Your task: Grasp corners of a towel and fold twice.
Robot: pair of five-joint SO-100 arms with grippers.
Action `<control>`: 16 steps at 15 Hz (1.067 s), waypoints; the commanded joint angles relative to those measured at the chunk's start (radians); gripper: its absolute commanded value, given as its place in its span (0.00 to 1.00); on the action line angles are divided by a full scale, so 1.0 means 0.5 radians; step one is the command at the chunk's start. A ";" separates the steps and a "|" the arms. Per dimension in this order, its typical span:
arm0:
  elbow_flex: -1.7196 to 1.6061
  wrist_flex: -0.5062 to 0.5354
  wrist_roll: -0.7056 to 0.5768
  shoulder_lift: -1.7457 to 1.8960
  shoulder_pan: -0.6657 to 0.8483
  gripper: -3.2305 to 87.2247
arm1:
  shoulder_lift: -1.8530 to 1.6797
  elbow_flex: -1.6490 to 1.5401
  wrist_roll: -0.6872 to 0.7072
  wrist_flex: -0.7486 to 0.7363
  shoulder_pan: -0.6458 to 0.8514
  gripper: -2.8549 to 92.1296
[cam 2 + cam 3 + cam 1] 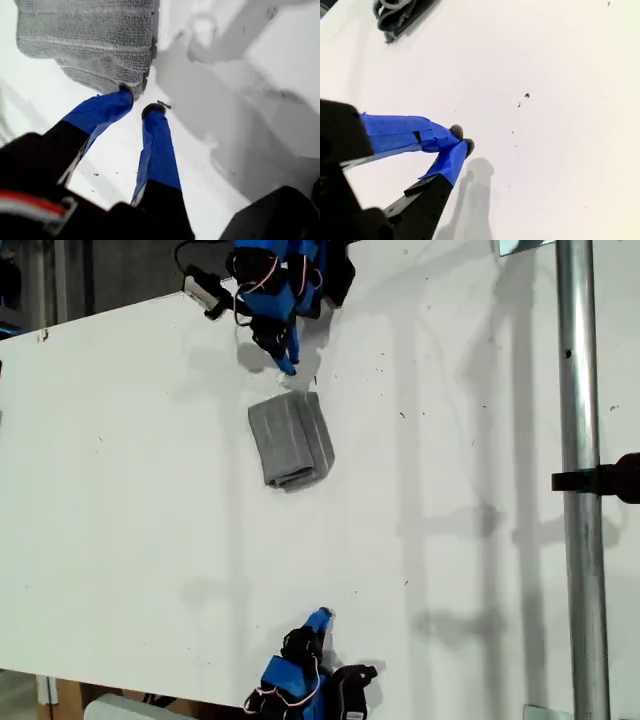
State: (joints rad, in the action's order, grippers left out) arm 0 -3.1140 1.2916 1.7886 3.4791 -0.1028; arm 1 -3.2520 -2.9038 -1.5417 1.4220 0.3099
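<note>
Table: a white table (120,490) fills the exterior view, seen from above, with a few small dark specks on it.

Towel: the grey striped towel (290,440) lies folded into a small thick bundle on the table, in the upper middle of the exterior view. Stacked layers show at its lower edge in that view (a tidy count of the layers cannot be made).

First gripper: my first gripper (137,102), with blue-taped fingers (157,150), sits at the top of the exterior view (285,360), just beside the towel's upper edge. In the first wrist view the fingers stand a narrow gap apart and hold nothing. One tip is right at the towel's (90,40) edge; whether it touches cannot be told.

Second gripper: my second gripper (461,139) is at the bottom of the exterior view (320,618), well apart from the towel. Its fingertips (456,131) meet, with nothing between them, above bare table.

Pole: a metal pole (580,490) runs down the exterior view's right, with a black clamp (605,480) on it.
</note>
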 commanded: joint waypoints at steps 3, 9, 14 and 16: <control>-0.012 0.000 -1.463 -0.003 -0.433 0.01 | -0.077 0.021 0.107 0.083 -0.089 0.14; -0.012 0.003 -1.632 -0.003 -0.230 0.01 | -0.077 0.021 0.107 0.083 -0.092 0.14; -0.012 0.003 -1.632 -0.003 -0.230 0.01 | -0.077 0.021 0.107 0.083 -0.092 0.14; -0.012 0.003 -1.632 -0.003 -0.230 0.01 | -0.077 0.021 0.107 0.083 -0.092 0.14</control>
